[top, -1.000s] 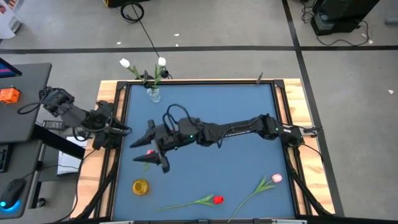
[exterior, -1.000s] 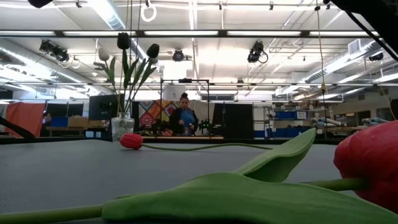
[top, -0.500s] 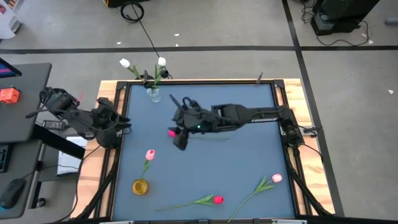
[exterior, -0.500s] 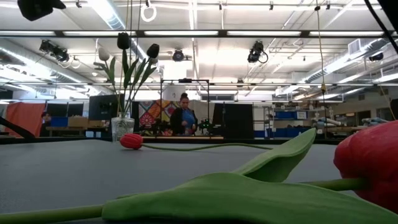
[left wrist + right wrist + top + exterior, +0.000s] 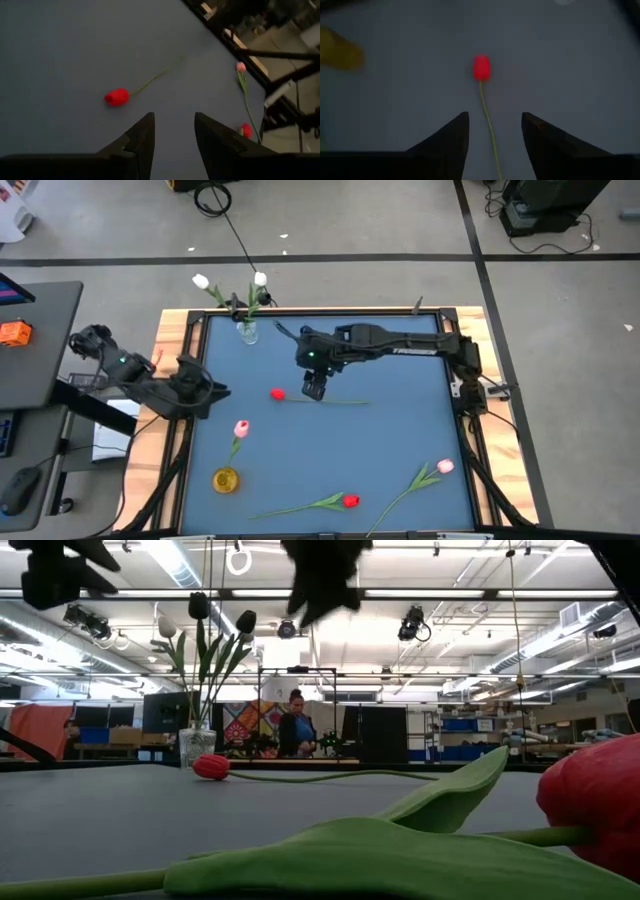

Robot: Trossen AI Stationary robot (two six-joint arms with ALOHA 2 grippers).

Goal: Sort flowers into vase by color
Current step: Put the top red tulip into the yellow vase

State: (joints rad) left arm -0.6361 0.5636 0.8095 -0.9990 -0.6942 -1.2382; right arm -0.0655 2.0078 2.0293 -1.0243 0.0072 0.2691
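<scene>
A red tulip (image 5: 277, 393) lies flat mid-table, its stem (image 5: 485, 107) pointing to the table's right. My right gripper (image 5: 315, 388) hovers open above that stem just behind the head (image 5: 481, 67), touching nothing. My left gripper (image 5: 213, 391) is open at the table's left edge, and the same red tulip (image 5: 116, 96) shows ahead of it. A clear vase (image 5: 247, 331) at the far-left corner holds white tulips (image 5: 260, 279). A pink tulip (image 5: 241, 427) leans in a small yellow vase (image 5: 226, 478).
Another red tulip (image 5: 350, 501) and a pink tulip (image 5: 444, 467) lie along the near edge; that red one (image 5: 590, 815) fills the low view's foreground. A wooden frame (image 5: 470, 330) borders the blue table. A person (image 5: 296, 730) stands far behind.
My right gripper has swung from above the pink tulip in the near-left part of the table toward the far side and right, ending over the red tulip's stem. My left gripper has edged in toward the table's right. No flower has moved.
</scene>
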